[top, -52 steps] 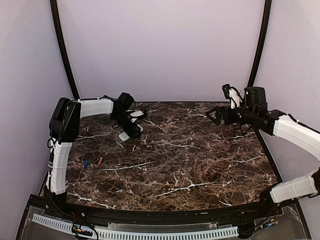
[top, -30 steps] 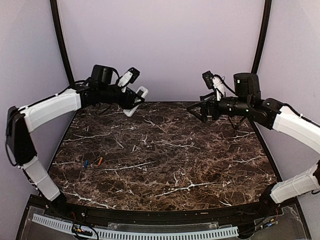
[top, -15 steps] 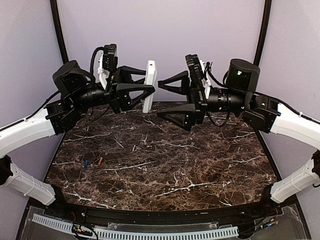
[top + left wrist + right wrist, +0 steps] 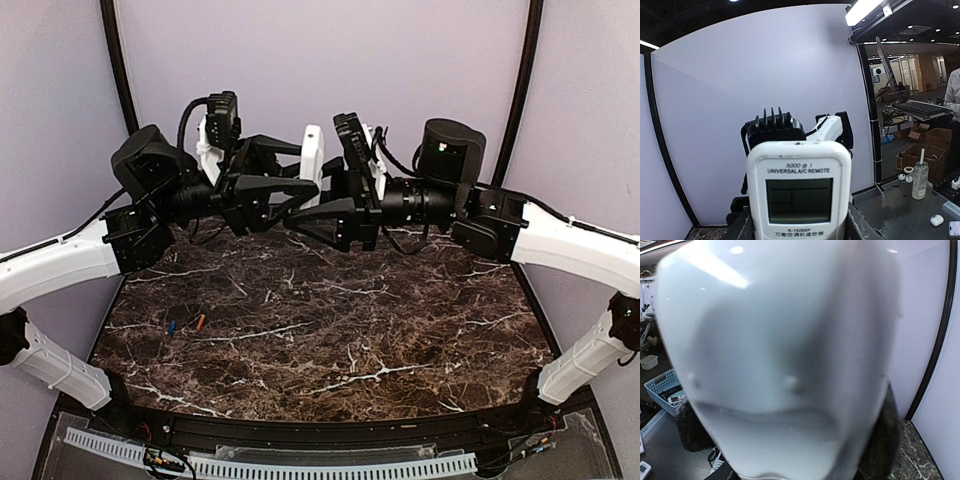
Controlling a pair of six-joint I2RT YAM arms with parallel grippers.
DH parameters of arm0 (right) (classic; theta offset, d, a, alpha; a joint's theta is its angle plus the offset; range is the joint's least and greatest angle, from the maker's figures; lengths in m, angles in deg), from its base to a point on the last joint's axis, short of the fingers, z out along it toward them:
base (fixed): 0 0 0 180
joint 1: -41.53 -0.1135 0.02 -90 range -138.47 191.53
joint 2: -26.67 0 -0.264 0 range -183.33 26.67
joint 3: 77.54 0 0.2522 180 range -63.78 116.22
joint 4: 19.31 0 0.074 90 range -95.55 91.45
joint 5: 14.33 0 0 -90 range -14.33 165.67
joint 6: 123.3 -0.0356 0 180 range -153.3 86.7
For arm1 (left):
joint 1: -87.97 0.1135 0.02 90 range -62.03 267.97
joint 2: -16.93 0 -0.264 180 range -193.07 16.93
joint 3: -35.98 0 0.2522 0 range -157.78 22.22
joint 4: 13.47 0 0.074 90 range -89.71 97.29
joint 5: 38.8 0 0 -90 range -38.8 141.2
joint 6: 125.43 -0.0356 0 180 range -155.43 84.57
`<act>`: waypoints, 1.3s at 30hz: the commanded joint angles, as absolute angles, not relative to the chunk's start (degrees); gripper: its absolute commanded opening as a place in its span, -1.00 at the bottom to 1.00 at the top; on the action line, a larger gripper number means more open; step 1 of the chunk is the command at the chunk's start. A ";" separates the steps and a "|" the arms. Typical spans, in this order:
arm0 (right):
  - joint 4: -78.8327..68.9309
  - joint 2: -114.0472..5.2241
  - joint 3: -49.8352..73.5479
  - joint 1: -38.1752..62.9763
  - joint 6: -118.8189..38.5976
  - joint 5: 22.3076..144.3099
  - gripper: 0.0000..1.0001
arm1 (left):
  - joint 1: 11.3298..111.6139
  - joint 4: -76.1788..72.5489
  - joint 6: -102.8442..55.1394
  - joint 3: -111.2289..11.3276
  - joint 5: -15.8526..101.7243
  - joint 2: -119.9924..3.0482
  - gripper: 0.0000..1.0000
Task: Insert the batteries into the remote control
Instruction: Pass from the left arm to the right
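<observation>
Blue battery (image 4: 171, 326): lies flat on the worktop (image 4: 400, 330) at the near left, long axis running roughly near to far.

Orange-red battery (image 4: 200, 322): lies flat just to the right of the blue one, apart from it, with a similar near-to-far long axis. Both batteries are well below and well apart from the two grippers.

Left gripper (image 4: 298, 170): raised above the far half of the worktop and pointing right. It is clamped on the remote control (image 4: 312, 165). In the left wrist view, its dark fingers (image 4: 742, 230) flank the two long sides of the body.

Remote control, position: held in the air near the centre of the scene, between the two grippers, clear of the worktop.

Remote control, orientation: long axis upright. In the left wrist view, the screen end (image 4: 799, 200) is uppermost and the printed front faces left, toward the left wrist camera. The plain white back (image 4: 780, 365) faces right and fills the right wrist view at close range, out of focus.

Right gripper (image 4: 312, 203): raised at the same height and pointing left toward the back of the remote control. Its jaws are spread apart, with one finger (image 4: 292, 222) reaching below the lower end of the remote control. Contact with the body cannot be determined.
</observation>
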State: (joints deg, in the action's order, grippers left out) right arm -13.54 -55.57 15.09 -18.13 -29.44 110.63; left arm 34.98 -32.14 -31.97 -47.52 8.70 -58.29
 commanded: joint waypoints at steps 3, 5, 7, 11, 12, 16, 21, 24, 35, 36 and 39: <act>-16.67 -53.80 14.01 -18.90 -28.65 110.14 -0.37 | 34.75 -35.30 -31.12 -46.45 8.37 -57.35 -1.00; -16.01 -53.68 14.07 -19.02 -28.14 109.32 -0.55 | 34.76 -35.38 -30.85 -46.28 8.59 -57.36 -1.00; -15.06 -53.30 14.09 -19.02 -27.38 108.36 -0.65 | 34.70 -35.23 -30.60 -46.25 9.09 -57.33 -1.00; -12.11 -51.71 13.52 -19.06 -25.23 104.20 -0.95 | 34.79 -32.40 -30.72 -46.10 13.30 -56.12 -0.34; -11.07 -51.14 13.34 -19.03 -24.38 103.02 -1.00 | 34.80 -31.35 -31.14 -46.00 14.81 -55.63 -0.07; -4.46 -49.59 13.93 -19.02 -21.06 100.93 -1.00 | 34.79 -21.02 -38.37 -45.17 17.80 -51.71 0.65; 13.35 -50.13 19.03 -19.03 -12.87 98.35 -1.00 | 34.76 -4.16 -44.44 -48.74 21.46 -47.97 0.71; 22.13 -51.09 22.30 -19.11 -8.21 93.21 -1.00 | 34.76 6.71 -45.72 -52.56 22.43 -47.83 0.71; 11.44 -53.05 20.72 -20.81 -6.54 66.14 -1.00 | 34.71 9.71 -22.18 -55.40 29.05 -51.89 0.63; 10.86 -53.49 20.76 -20.79 -6.88 66.08 -1.00 | 34.67 9.04 -21.56 -55.33 29.93 -52.28 0.61; 10.52 -55.10 21.40 -20.98 -7.83 65.76 -1.00 | 34.60 6.84 -20.35 -55.41 31.68 -53.21 0.56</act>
State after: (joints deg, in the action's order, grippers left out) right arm 15.45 -53.25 21.28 -20.12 -7.41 69.93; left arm 34.76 9.44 -26.79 -55.41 28.37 -52.84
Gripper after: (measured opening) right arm 0.500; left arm 0.794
